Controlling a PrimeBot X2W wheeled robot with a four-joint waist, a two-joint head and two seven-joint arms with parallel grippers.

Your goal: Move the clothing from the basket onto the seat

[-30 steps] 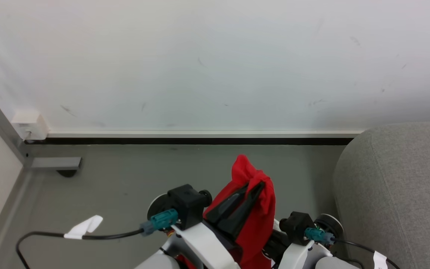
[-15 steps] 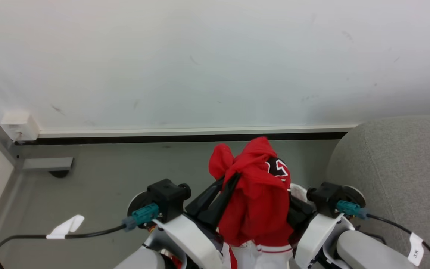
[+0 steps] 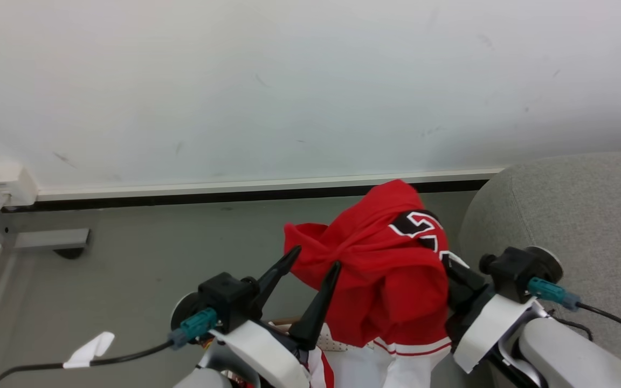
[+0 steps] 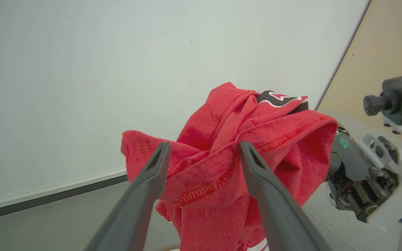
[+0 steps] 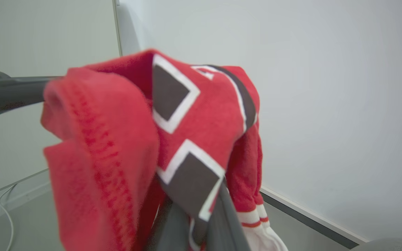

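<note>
Left hand (image 3: 316, 256) released, right hand (image 5: 201, 226) clenched on the red clothing (image 3: 391, 269), which is raised just beside the grey seat (image 3: 569, 215).
Head view: the clothing hides the right hand's fingers. Held by one hand alone, it could slip to the floor (image 3: 127, 280) short of the seat. Left wrist view: a fold lies between the open fingers (image 4: 260, 181) and might snag. Right wrist view: blurred cloth covers the fingertips, so how deep the grip goes is unclear.
</note>
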